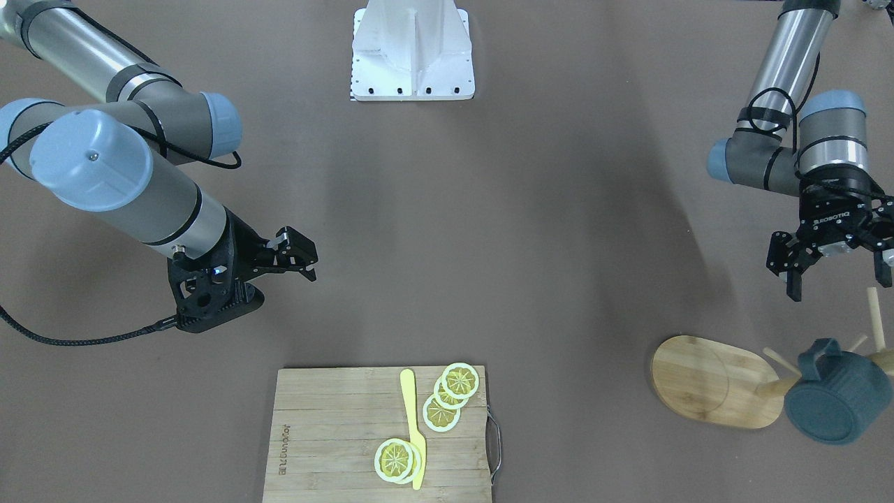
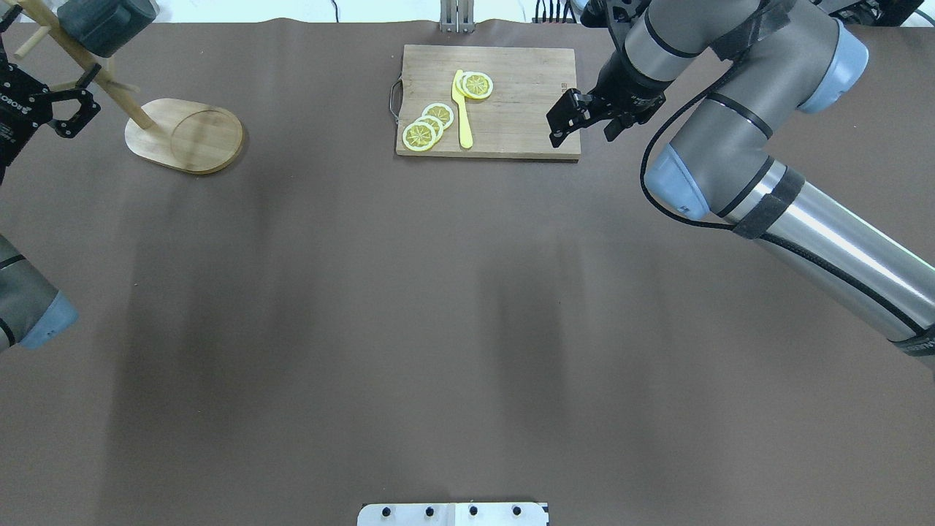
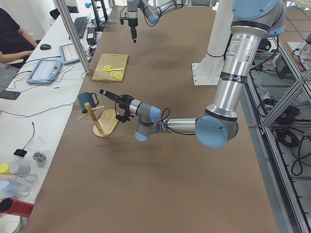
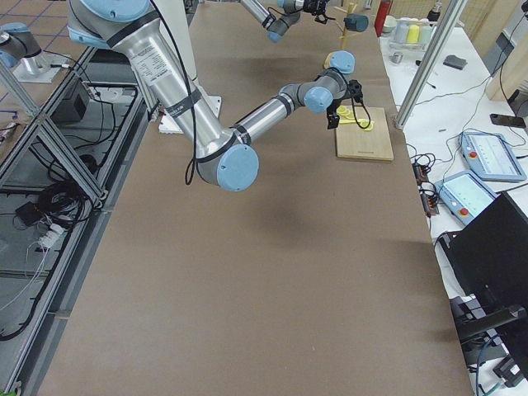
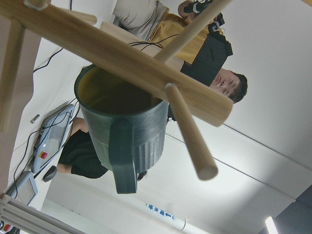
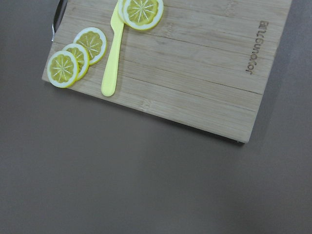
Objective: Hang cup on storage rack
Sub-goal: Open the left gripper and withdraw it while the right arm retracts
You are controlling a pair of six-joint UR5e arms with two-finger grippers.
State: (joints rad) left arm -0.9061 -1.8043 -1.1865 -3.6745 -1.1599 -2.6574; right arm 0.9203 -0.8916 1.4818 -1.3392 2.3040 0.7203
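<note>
The cup [image 1: 834, 402] is seen hanging on the storage rack [image 1: 712, 381], at the far corner of the table on the robot's left side. It is raised clear of the oval base and leans against the pole. The hanging step is therefore judged to be done, and only the retreat of the arm is left.

The left gripper [image 1: 838, 279] is held just beside the rack with its jaws spread wide, and nothing is between them. One thin peg [image 1: 873, 318] stands very near to its fingers. For the next move, it is judged that the gripper should be drawn back away from the rack in a straight line, so that neither this peg nor the cup is pushed. The rack is light, and it could be tipped by a small knock.

The right gripper [image 2: 583, 130] is held above the near edge of the bamboo cutting board [image 2: 511, 80], well apart from the rack. Its jaws appear parted and empty.

The cup is dark blue-grey and matte, with a faintly ribbed wall, a loop handle and a yellowish inside. In the left wrist view its mouth is turned towards the pole. Whether the peg goes through the handle or into the mouth cannot be told.
</note>
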